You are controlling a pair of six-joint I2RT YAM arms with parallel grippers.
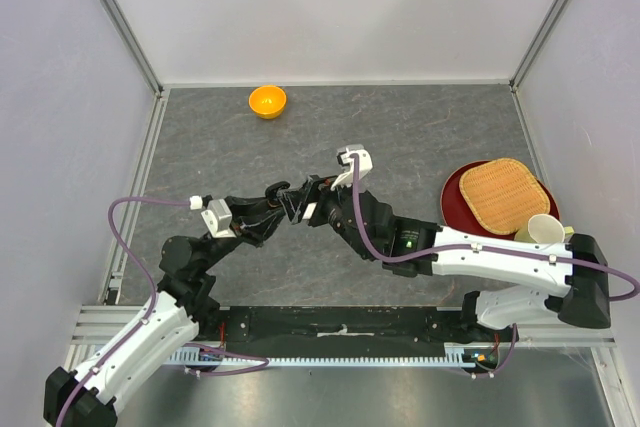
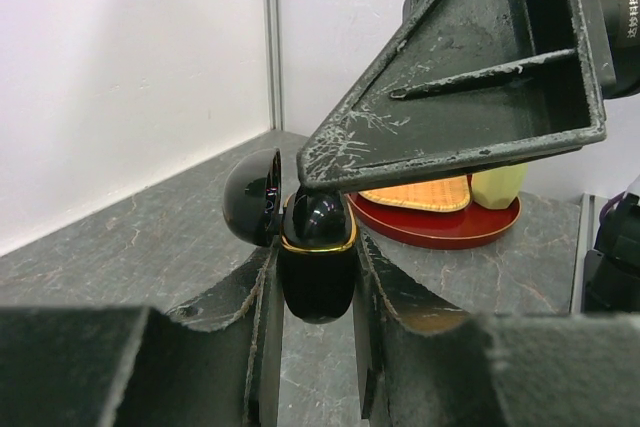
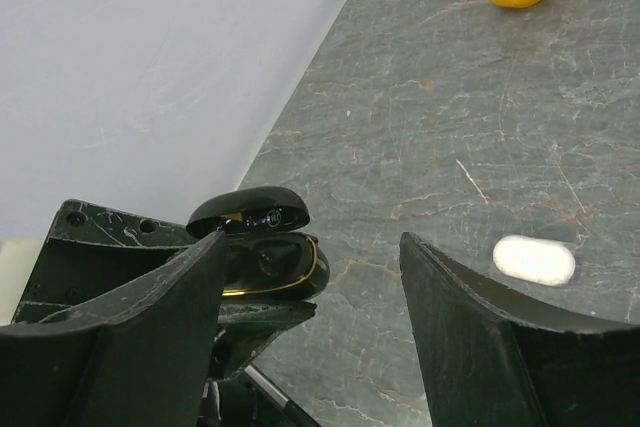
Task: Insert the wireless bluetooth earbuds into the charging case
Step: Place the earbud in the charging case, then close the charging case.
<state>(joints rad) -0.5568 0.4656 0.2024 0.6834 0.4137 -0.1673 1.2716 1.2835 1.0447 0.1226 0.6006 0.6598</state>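
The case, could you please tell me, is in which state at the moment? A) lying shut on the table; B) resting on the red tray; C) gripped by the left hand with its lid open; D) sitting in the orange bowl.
C: in the left wrist view the case sits clamped between the fingers of the left hand, with its lid swung open to one side.
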